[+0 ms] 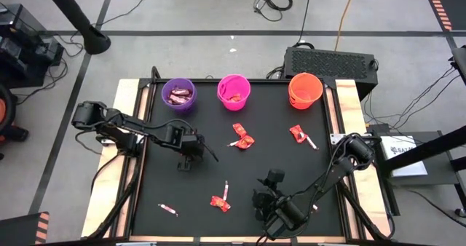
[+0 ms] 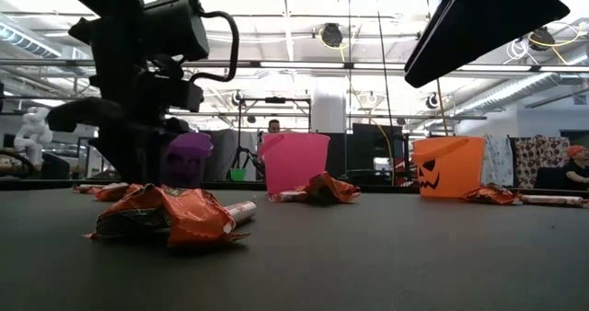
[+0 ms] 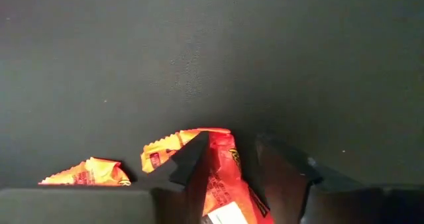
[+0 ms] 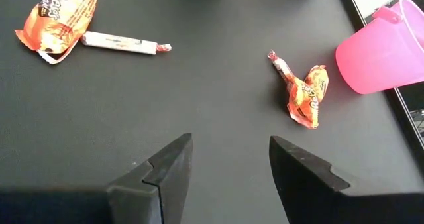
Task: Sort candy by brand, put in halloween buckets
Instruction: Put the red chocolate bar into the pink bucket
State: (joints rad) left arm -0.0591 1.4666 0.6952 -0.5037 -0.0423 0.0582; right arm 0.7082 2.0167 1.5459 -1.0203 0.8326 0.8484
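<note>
From my remote station I note the left gripper (image 1: 191, 159) over the left middle of the black table (image 1: 240, 195), in front of the purple bucket (image 1: 178, 94). Its wrist camera shows the fingers (image 3: 192, 168) set narrow around an orange-red candy wrapper (image 3: 225, 184), which sits between them and appears gripped; a second orange wrapper (image 3: 86, 173) lies just beside it. I can tell from the low view that the gripped piece is not lifted off the surface.

The right gripper (image 1: 273, 182) is over the near right part of the table. Its fingers (image 4: 169, 168) stand wide apart with nothing between them, only bare table.

Three buckets stand in a row along the far edge: purple on the left with dark maroon wrappers inside, the magenta pink bucket (image 1: 234, 91) in the middle with a few orange-red pieces inside, and the orange bucket (image 1: 305, 89) on the right, whose contents I cannot make out.

Loose candy on the table: an orange-red pair with a pale stick (image 1: 242, 139) in front of the pink bucket; another orange-red piece with a pale stick (image 1: 301, 135) in front of the orange bucket; an orange-red wrapper (image 1: 219, 201) touching a thin pale stick near the front edge; and one small stick (image 1: 168, 209) alone at the front left.
</note>
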